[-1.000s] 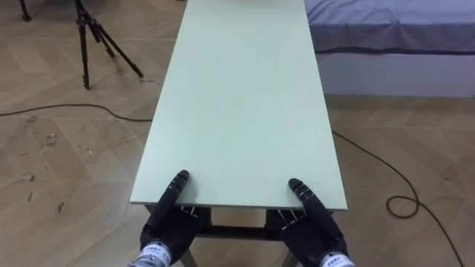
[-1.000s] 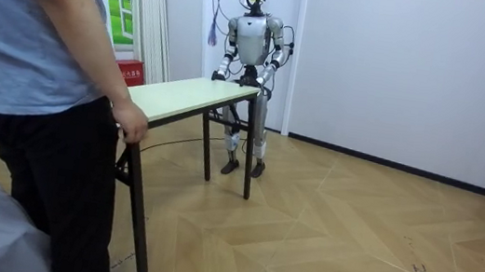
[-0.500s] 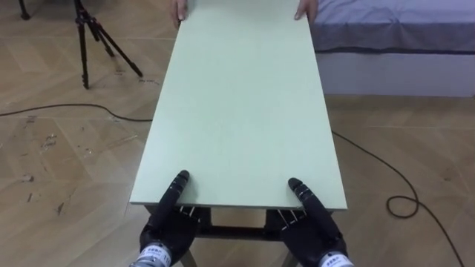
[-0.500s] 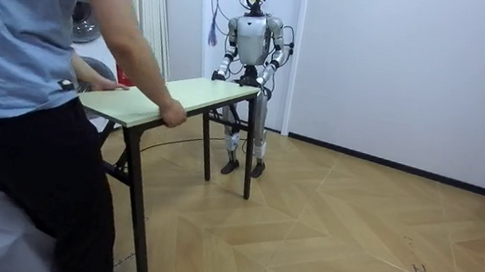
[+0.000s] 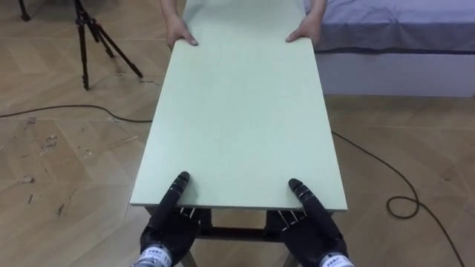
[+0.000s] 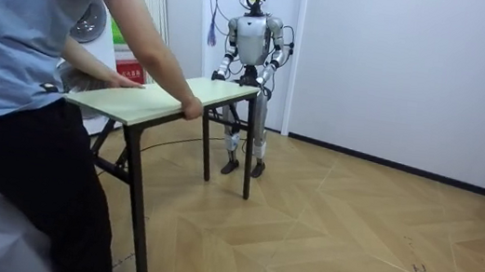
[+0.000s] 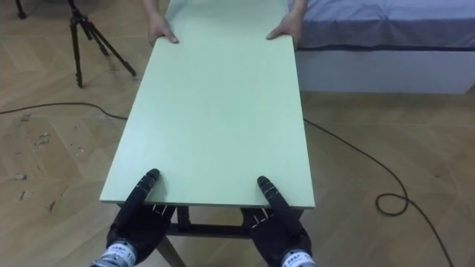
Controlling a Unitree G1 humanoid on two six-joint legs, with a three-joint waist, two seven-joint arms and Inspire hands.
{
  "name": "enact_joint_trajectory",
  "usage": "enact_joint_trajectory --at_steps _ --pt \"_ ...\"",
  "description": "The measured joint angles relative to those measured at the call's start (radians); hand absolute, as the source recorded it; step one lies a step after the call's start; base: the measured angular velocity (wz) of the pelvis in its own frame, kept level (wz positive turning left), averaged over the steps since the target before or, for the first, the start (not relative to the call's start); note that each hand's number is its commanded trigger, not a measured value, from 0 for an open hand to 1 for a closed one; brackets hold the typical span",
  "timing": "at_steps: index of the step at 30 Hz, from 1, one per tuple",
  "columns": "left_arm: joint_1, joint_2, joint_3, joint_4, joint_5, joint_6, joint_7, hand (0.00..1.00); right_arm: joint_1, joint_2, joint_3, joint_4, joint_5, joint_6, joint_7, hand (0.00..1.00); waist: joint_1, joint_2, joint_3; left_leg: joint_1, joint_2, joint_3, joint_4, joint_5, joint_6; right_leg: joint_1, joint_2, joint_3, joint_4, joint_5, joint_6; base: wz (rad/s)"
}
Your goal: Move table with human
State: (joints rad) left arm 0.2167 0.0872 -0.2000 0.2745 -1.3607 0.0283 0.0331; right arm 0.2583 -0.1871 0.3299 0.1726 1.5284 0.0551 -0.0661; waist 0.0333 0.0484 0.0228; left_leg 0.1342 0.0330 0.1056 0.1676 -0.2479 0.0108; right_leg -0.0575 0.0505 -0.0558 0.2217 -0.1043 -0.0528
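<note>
While a person's hands [image 5: 180, 35] grip its far end at top, the plain pale-green table [image 5: 241, 119] spans the frame's centre; left hand [image 5: 167, 226] and right hand [image 5: 312, 226] pinch its near edge.

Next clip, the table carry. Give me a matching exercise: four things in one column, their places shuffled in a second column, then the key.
Things:
1. tripod
2. bed
3. person's hands
4. robot's right hand

Places:
A. on the far corners of the table
B. at the table's near edge, right side
C. on the floor off the table's far left
D. beside the table's far right corner

Pairs: 1-C, 2-D, 3-A, 4-B.
</note>
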Motion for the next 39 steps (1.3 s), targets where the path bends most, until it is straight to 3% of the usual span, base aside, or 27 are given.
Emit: enact_joint_trajectory --at_steps 3,6,12,19,25,32,39 --pt "0.012 0.001 0.000 -0.021 0.016 0.003 -0.001 1.00 0.000 -0.001 -0.001 -0.006 -0.005 0.000 0.000 1.00 -0.001 -0.001 -0.0009 -0.004 0.000 0.003 0.001 0.000 0.000 -0.007 0.000 0.002 0.003 0.000 0.000 -0.03" --pt "0.036 -0.001 0.002 -0.080 0.050 0.002 -0.001 1.00 0.010 0.000 -0.004 -0.038 -0.016 -0.012 0.000 1.00 0.002 -0.010 -0.0067 -0.021 0.000 0.007 0.007 0.000 0.000 -0.023 0.001 0.004 0.009 0.003 -0.002 -0.03" --pt "0.074 -0.002 0.001 -0.141 0.067 0.000 0.000 1.00 0.050 -0.006 -0.004 -0.110 -0.007 -0.014 0.000 1.00 0.000 -0.010 -0.0071 -0.021 0.000 0.010 0.007 0.000 0.000 -0.028 0.002 0.011 0.017 0.003 -0.003 -0.02" --pt "0.076 -0.011 -0.013 -0.192 0.066 -0.034 0.000 1.00 0.059 -0.003 -0.001 -0.164 -0.011 -0.050 0.008 1.00 0.000 -0.009 -0.0069 -0.025 0.001 0.017 0.006 0.000 0.000 -0.031 0.004 0.015 0.015 0.004 -0.003 -0.01" --pt "0.111 -0.018 -0.038 -0.264 0.066 -0.066 -0.001 1.00 0.079 -0.006 0.005 -0.189 -0.045 -0.096 0.092 1.00 0.003 -0.012 -0.0085 -0.043 0.003 0.031 0.004 0.000 0.000 -0.055 0.008 0.024 0.019 0.003 -0.003 -0.06" --pt "0.143 -0.018 -0.051 -0.278 0.050 -0.087 -0.018 1.00 0.082 -0.016 0.021 -0.189 -0.050 -0.105 0.123 1.00 0.003 -0.021 -0.0108 -0.044 0.007 0.035 -0.001 0.000 -0.001 -0.061 0.012 0.025 0.018 0.003 -0.003 -0.03" --pt "0.163 -0.004 -0.075 -0.281 0.050 -0.140 -0.021 1.00 0.083 -0.018 0.045 -0.189 -0.044 -0.111 0.124 1.00 0.006 -0.042 -0.0106 -0.045 0.005 0.036 0.000 0.000 -0.001 -0.063 0.011 0.023 0.019 0.004 -0.004 0.00"
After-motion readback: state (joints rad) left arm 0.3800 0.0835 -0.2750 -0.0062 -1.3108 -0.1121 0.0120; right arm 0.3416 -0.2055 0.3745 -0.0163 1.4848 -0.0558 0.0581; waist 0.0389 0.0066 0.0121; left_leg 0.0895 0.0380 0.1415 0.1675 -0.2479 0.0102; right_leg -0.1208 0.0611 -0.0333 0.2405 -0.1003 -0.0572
